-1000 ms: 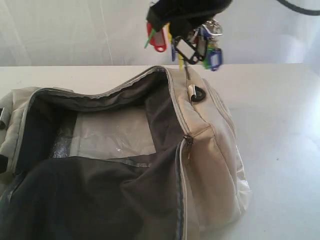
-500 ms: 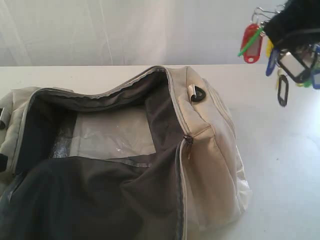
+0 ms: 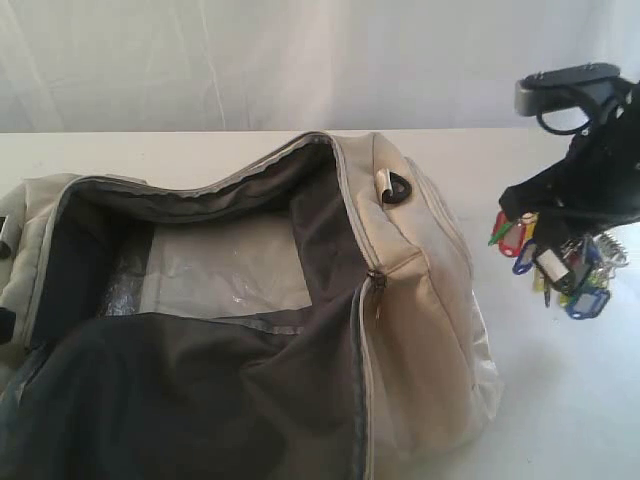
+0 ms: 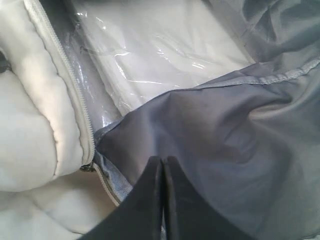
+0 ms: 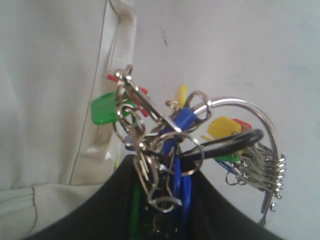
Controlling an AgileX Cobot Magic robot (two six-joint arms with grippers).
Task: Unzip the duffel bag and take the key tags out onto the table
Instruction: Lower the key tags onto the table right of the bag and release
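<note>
1. lining flap, nearest the exterior camera: the dark grey lining of the duffel bag lies folded outward. the main zipper is run open and the compartment is exposed.
2. left gripper: fingers pressed together, positioned just over the lining beside the zipper edge. no fabric shows between them, and contact with the lining cannot be confirmed.
3. bag floor: a clear plastic sheet covers the bottom. no tags show inside the compartment.
4. right gripper: clamped on the key tags, to the right of the bag and apart from it, above the bare table. the bunch hangs below the jaws, with red, green, blue and yellow tags on silver rings. whether the lowest tags touch the surface cannot be determined.
5. background: a plain white backdrop stands behind the far table edge.
6. progress, as a judgement: unzipping is complete and the tags are out of the bag. what remains is to lower the bunch onto the table, spread the right fingers and withdraw.
7. markings: no brand, label or lettering is legible on the bag, the tags or the grippers. the tag faces are too small to read.
</note>
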